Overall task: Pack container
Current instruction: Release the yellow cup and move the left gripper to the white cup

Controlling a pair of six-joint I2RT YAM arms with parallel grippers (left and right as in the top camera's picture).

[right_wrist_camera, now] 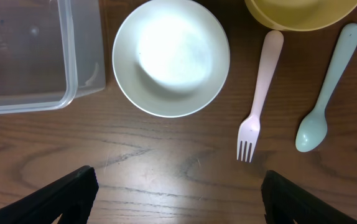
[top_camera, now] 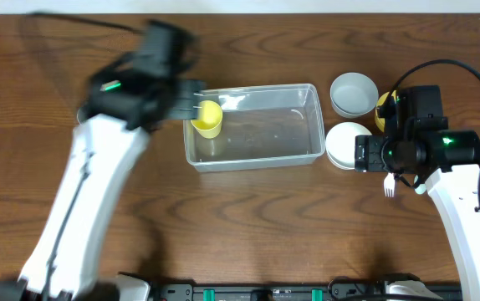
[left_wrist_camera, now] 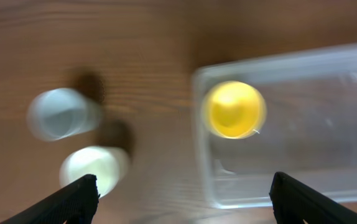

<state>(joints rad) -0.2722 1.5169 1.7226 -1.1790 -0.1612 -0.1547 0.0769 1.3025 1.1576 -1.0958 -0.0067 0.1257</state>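
The brown wooden table (top_camera: 248,217) carries all items. The clear rectangular plastic container (top_camera: 257,138) sits about at the centre, toward the table's far edge. A yellow plastic cup (top_camera: 207,118) stands in the container's far-left corner. A round grey bowl (top_camera: 354,92) and a round white bowl (right_wrist_camera: 171,57) sit near the container's right end. A yellow bowl (right_wrist_camera: 303,12), a pale pink plastic fork (right_wrist_camera: 258,99) and a pale teal plastic spoon (right_wrist_camera: 324,93) lie toward the table's right edge.

The left gripper (left_wrist_camera: 181,196) hangs above the container's left end, jaws apart and empty. The right gripper (right_wrist_camera: 178,193) hovers near the white bowl, jaws apart and empty.

Procedure: lower the left gripper over a pale cup left of the container, close on it, then place it in the container's vacant right half.

Limitations: the left wrist view is motion-blurred; two pale round objects (left_wrist_camera: 79,143) left of the container are probably cups. The yellow bowl is cut off in the wrist view and mostly hidden overhead.
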